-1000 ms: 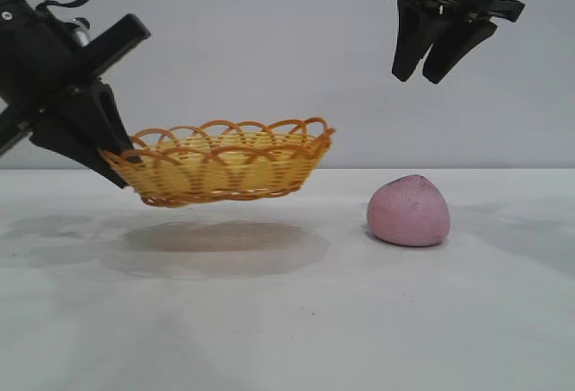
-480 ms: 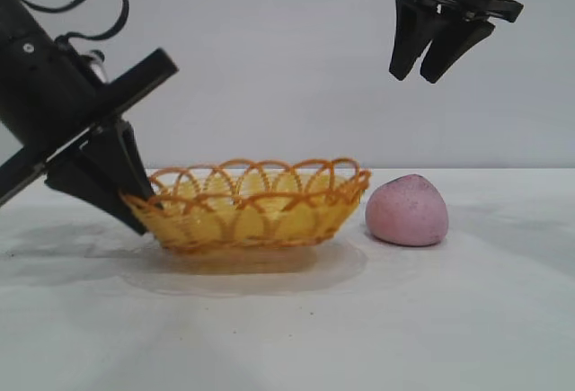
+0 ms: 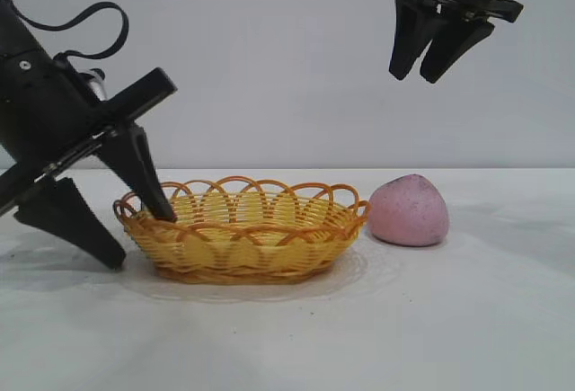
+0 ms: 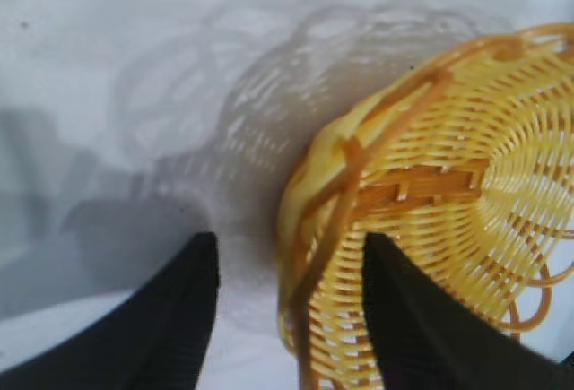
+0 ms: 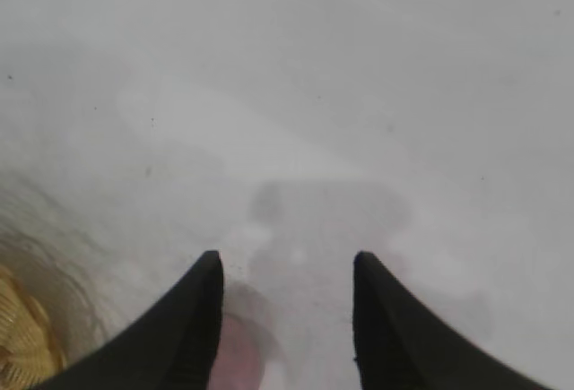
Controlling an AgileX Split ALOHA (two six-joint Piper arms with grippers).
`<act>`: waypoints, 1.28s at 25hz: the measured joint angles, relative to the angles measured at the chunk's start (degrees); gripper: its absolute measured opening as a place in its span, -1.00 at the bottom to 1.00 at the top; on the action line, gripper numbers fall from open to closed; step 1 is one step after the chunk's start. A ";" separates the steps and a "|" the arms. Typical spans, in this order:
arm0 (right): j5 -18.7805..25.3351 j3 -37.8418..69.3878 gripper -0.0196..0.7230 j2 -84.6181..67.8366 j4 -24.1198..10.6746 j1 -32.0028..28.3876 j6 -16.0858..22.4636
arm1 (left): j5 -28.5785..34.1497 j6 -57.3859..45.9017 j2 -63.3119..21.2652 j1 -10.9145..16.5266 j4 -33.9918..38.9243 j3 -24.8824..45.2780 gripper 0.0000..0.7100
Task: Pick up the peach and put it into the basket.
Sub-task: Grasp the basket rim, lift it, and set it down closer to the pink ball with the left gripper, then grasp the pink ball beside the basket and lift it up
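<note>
Currently, the peach (image 3: 409,210) lay on the counter (image 3: 467,319) just beside the basket's (image 3: 243,238) right end, untouched. It appeared matte, rounded and firm enough for a moderate squeeze; a hold across its broad middle, below the pointed top, was judged most secure. The right claw (image 3: 429,72) hung well above it, spread partway and empty. The left claw (image 3: 142,238) stood released, one finger inside the basket's rim, the other outside on the counter.

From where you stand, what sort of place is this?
Probably a robot test bench: a bare white table, a plain wall, two black arms with an end effector by a basket and a peach.
</note>
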 joint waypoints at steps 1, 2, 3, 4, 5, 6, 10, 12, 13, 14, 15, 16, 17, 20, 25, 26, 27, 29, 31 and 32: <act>0.00 0.00 -0.04 0.00 0.00 0.00 0.00 | 0.40 -0.04 -1.34 0.12 0.81 0.00 0.03; 0.00 0.00 -0.04 0.00 0.00 0.00 0.00 | 0.92 -0.13 -2.50 0.63 1.46 0.00 0.03; 0.00 0.00 -0.04 0.00 0.00 0.00 0.00 | 1.86 -0.13 -4.18 1.66 2.19 0.00 0.03; 0.00 0.00 -0.04 0.00 0.00 0.00 0.00 | 2.80 -0.13 -5.43 2.87 3.41 0.00 0.03; 0.00 0.00 -0.04 0.00 0.00 0.00 0.00 | 3.52 -0.02 -6.65 4.09 4.78 0.00 0.03; 0.00 0.00 -0.04 0.00 0.00 0.00 0.00 | 4.20 -0.02 -8.05 5.43 6.90 0.00 0.03; -0.10 0.00 -0.04 0.12 0.27 0.00 0.00 | 4.60 -4.54 -10.28 11.53 21.90 -0.68 0.03; -0.10 0.00 -0.04 0.64 0.91 0.00 0.00 | 2.88 -11.50 -10.28 13.14 32.63 -1.17 0.03; -0.10 0.00 -0.04 1.19 1.28 0.00 0.00 | 1.58 -16.06 -10.28 13.41 38.75 -1.46 0.03; 0.04 0.00 -0.04 1.88 1.63 0.00 0.00 | 0.28 -20.74 -10.28 13.66 43.71 -1.81 0.03; 0.32 0.00 -0.04 2.51 1.89 0.00 0.00 | -0.35 -24.52 -10.28 13.65 49.38 -2.09 0.03; 0.56 0.00 -0.04 3.33 2.25 0.00 0.00 | -0.67 -28.62 -10.28 13.65 54.15 -2.36 0.03; 1.00 0.00 -0.04 3.79 2.41 0.00 0.00 | -0.93 -31.94 -10.28 13.68 57.79 -2.61 0.03; 1.81 0.00 -0.04 4.47 2.64 0.00 0.00 | -1.21 -36.20 -12.44 13.68 62.18 -2.74 0.03; 2.58 0.00 -0.04 4.47 2.77 0.00 1.28 | -1.53 -37.35 -27.10 13.68 62.53 -2.46 0.03; 2.70 0.00 -0.04 4.47 2.77 0.00 1.65 | -1.78 -37.35 -30.83 13.68 62.53 -1.85 0.03; 2.70 0.00 -0.04 4.58 2.79 0.00 1.99 | -1.78 -37.35 -36.23 13.68 62.53 -0.88 0.03; 2.82 0.00 -0.04 4.51 2.89 0.00 2.70 | 0.19 -37.35 -43.67 13.68 62.84 1.08 0.03; 2.82 0.00 -0.04 4.51 2.92 0.00 2.83 | 3.52 -37.35 -51.80 13.68 63.25 3.54 0.03; 2.86 0.00 -0.04 4.51 3.01 0.00 2.83 | 5.65 -37.35 -55.67 13.68 63.67 5.02 0.03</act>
